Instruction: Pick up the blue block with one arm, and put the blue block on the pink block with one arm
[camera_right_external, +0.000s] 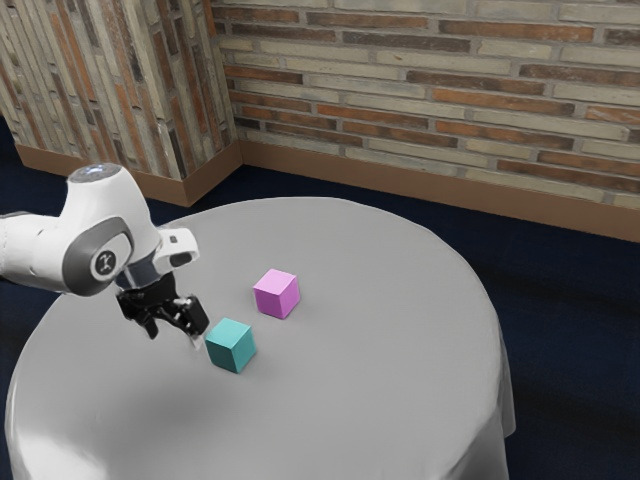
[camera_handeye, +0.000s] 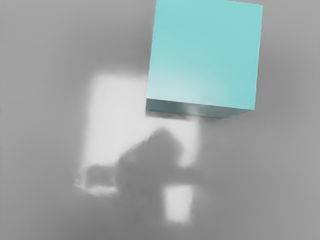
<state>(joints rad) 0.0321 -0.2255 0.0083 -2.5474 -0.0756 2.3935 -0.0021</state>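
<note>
Gripper (camera_right_external: 176, 328) just beside blue block (camera_right_external: 231, 345)

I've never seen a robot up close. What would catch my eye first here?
Two bright cubes stand out on the round grey table: a blue block nearer the camera and a pink block just behind it, the two apart. The white arm comes in from the exterior view's left, and its black claw hangs low beside the blue block, holding nothing.
</note>
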